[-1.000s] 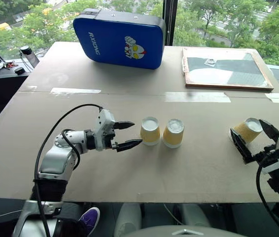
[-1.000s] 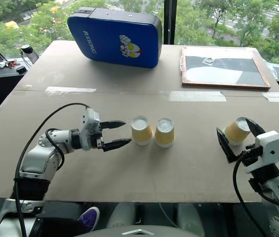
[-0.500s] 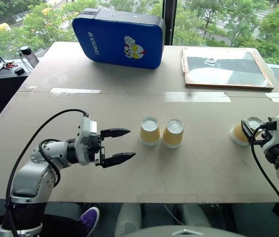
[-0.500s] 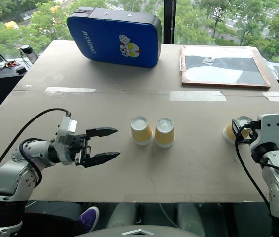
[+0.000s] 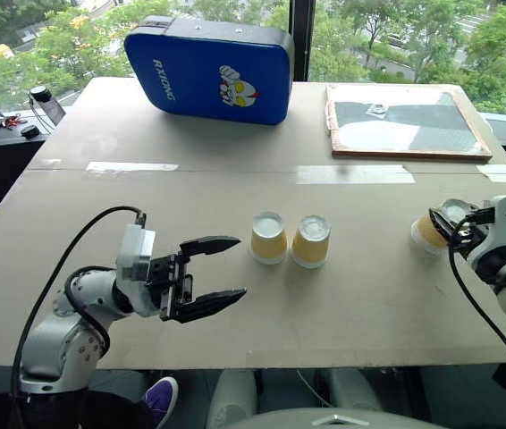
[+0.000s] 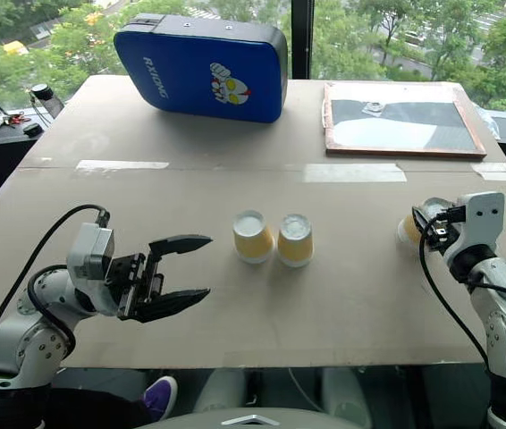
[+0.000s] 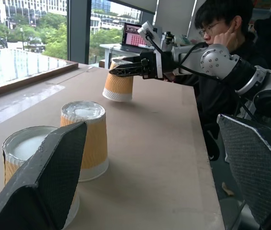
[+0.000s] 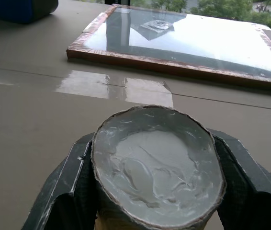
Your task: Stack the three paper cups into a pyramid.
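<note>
At the table's near edge, toward seven o'clock in the head view, the left gripper (image 5: pixel 201 277) hangs with its two black fingers spread wide and nothing between them, pointing across at the two base cups (image 5: pixel 290 239), which stand upside down and touching at the middle of the table (image 5: pixel 351 304). Out at three o'clock the right gripper (image 5: pixel 457 230) has its fingers pressed against the sides of the third cup (image 5: pixel 426 231), squeezing it enough that its white base bulges into an oval in the right wrist view (image 8: pixel 157 165). The step in hand looks to be the pick-up of the top cup: done well, it would mean easing the squeeze so the thin wall does not crease, lifting straight up, carrying the cup level toward nine o'clock until it sits over the seam between the pair, then lowering it squarely so each base carries half. The left wrist view adds what the head cameras cannot: seen from table height, the held cup (image 7: pixel 118 82) is tilted, one edge of its rim just off the surface, and a seated person (image 7: pixel 221 28) watches from beyond. Farther back, at one o'clock, lies a framed board (image 5: pixel 403 122); at eleven o'clock, by the window, stands a blue case (image 5: pixel 208 64).
</note>
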Robot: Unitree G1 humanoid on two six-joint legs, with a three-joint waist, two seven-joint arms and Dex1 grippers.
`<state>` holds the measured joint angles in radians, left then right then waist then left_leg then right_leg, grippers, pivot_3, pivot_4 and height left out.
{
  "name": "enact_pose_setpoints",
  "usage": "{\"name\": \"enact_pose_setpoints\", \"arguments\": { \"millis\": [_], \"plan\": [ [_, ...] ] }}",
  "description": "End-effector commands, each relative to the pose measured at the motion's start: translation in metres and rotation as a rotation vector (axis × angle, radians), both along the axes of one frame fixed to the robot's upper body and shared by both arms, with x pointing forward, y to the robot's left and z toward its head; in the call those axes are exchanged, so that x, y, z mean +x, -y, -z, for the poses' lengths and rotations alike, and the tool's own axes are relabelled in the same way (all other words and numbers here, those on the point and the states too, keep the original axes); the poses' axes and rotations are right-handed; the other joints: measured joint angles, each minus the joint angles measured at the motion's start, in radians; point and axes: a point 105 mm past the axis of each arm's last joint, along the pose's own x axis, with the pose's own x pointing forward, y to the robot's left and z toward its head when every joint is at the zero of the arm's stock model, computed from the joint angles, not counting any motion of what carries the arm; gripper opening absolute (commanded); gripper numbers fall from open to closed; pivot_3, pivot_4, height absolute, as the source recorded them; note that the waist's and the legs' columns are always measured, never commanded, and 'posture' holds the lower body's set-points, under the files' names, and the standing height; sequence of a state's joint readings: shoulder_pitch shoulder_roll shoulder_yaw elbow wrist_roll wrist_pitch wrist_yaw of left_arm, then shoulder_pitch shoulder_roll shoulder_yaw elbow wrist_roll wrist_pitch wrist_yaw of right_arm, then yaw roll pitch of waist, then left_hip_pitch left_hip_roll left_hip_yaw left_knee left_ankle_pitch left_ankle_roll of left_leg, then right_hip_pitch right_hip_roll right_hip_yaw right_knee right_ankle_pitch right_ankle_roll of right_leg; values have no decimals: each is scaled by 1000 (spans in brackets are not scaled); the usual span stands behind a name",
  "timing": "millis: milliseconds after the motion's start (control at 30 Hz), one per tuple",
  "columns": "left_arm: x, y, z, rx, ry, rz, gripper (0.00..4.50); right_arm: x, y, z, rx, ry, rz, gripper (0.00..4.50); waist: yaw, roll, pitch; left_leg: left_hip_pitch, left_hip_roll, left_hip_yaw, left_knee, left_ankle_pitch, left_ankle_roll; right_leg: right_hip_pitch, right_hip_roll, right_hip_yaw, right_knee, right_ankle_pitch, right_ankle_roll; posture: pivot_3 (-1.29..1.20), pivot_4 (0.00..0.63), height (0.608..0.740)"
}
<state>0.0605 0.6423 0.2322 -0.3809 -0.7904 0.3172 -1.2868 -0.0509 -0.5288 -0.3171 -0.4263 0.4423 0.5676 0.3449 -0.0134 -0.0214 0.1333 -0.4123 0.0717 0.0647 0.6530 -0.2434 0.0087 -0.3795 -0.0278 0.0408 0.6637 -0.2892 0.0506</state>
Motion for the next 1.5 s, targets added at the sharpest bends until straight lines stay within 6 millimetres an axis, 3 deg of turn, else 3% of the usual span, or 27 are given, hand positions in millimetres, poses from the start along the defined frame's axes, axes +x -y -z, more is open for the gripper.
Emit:
{"name": "enact_pose_setpoints", "arguments": {
  "millis": [33,233,467,833,1300,1333,1433,1500],
  "plan": [
    [-4,-12,-1,-23,8,-6,4500,-4,-40,-38,-16,111,-212,2358,-5,0,0,0,0,0,0,0,0,0,0,0,0,0,0,0,150,740],
    [-8,-38,9,-35,-22,-95,4500,-10,-125,-86,-104,127,-666,2358,-4,2,2,-1,1,0,0,0,0,-3,0,1,0,0,0,0,150,740],
    [-20,-57,6,-83,-62,-170,4500,-13,-166,-90,-136,30,-899,2358,3,1,1,-4,1,-1,-2,0,0,-6,-3,0,-1,0,0,0,150,740],
    [-33,-60,6,-84,-58,-249,4500,-15,-204,-83,-185,31,-1004,2358,-4,0,2,-3,1,-1,-2,0,0,-7,-3,2,1,0,0,0,150,740],
    [-31,-60,-2,-109,-11,-262,4500,-13,-212,-60,-299,-6,-1013,2358,-2,0,2,-4,1,-1,-2,0,0,-8,-3,1,0,0,0,0,150,740],
    [-31,-60,-3,-116,-7,-263,4500,-11,-211,-58,-309,-3,-1007,3342,-2,0,2,-4,1,-1,-2,0,0,-8,-3,1,0,0,0,0,150,740],
    [-31,-59,-4,-122,-3,-258,4500,-10,-210,-63,-303,53,-1000,4411,-2,0,2,-4,1,0,-2,0,0,-7,-3,1,0,0,0,0,150,740],
    [-30,-60,-3,-120,-6,-262,4500,-8,-207,-70,-291,101,-974,4411,-2,0,2,-4,1,0,-2,0,0,-8,-3,1,0,0,0,0,150,740]
  ]
}}
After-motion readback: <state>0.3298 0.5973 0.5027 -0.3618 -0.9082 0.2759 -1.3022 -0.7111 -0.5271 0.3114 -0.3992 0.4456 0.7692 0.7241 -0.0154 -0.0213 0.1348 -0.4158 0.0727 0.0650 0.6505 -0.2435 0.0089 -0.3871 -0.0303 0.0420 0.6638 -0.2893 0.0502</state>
